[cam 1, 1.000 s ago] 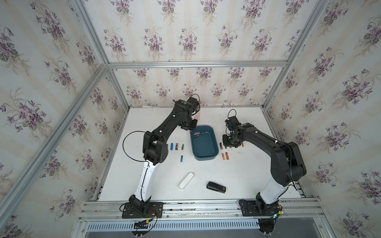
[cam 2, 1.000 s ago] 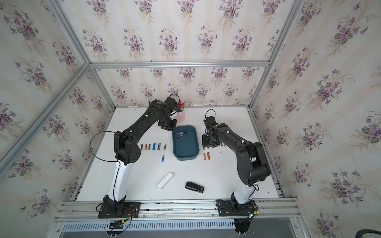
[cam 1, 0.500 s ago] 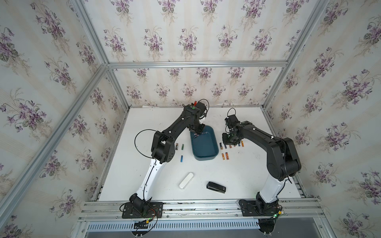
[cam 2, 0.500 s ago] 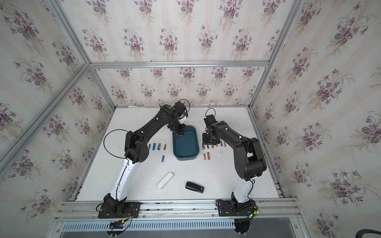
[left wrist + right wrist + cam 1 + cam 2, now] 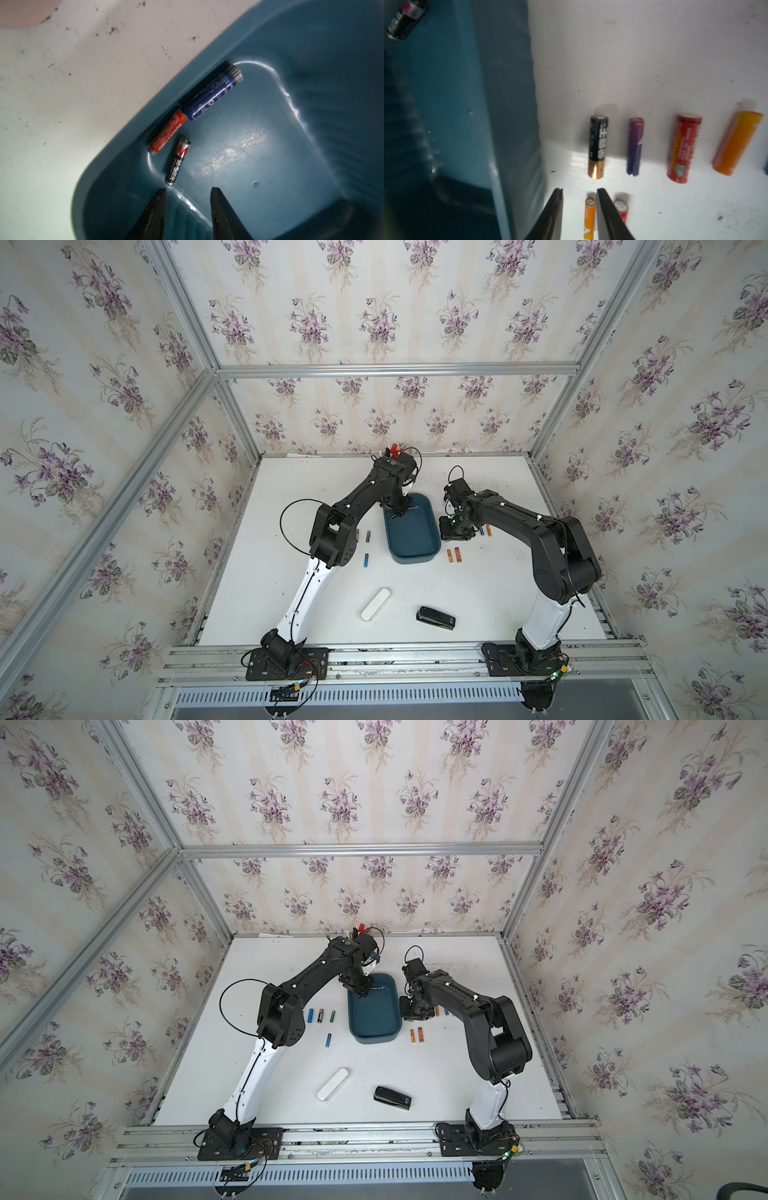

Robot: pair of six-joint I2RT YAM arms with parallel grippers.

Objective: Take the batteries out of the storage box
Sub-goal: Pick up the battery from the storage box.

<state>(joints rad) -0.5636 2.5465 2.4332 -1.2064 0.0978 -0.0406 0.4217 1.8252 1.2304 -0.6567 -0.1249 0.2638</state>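
Note:
The teal storage box [image 5: 413,537] [image 5: 376,1017] lies mid-table. Three batteries rest at its far end: blue [image 5: 214,94], red [image 5: 168,133] and black-red [image 5: 177,161]. My left gripper [image 5: 188,190] [image 5: 397,510] hangs open inside that end, just short of the black-red one, nothing between its fingers. My right gripper [image 5: 579,190] [image 5: 455,533] is open above the table beside the box's right wall. Below it lie an orange battery [image 5: 589,216] and a red one [image 5: 620,207]. Ahead lie black-gold [image 5: 598,147], purple [image 5: 634,145], red [image 5: 683,147] and orange [image 5: 737,141] batteries.
More batteries lie left of the box, among them green [image 5: 332,1016], black [image 5: 320,1015] and blue [image 5: 328,1040]. A white oblong case [image 5: 375,604] and a black object [image 5: 435,617] sit near the front. A pink pen cup [image 5: 25,12] stands behind the box.
My left gripper has swung from beside the box's far left corner to over and down into its far end. The right gripper has hardly moved.

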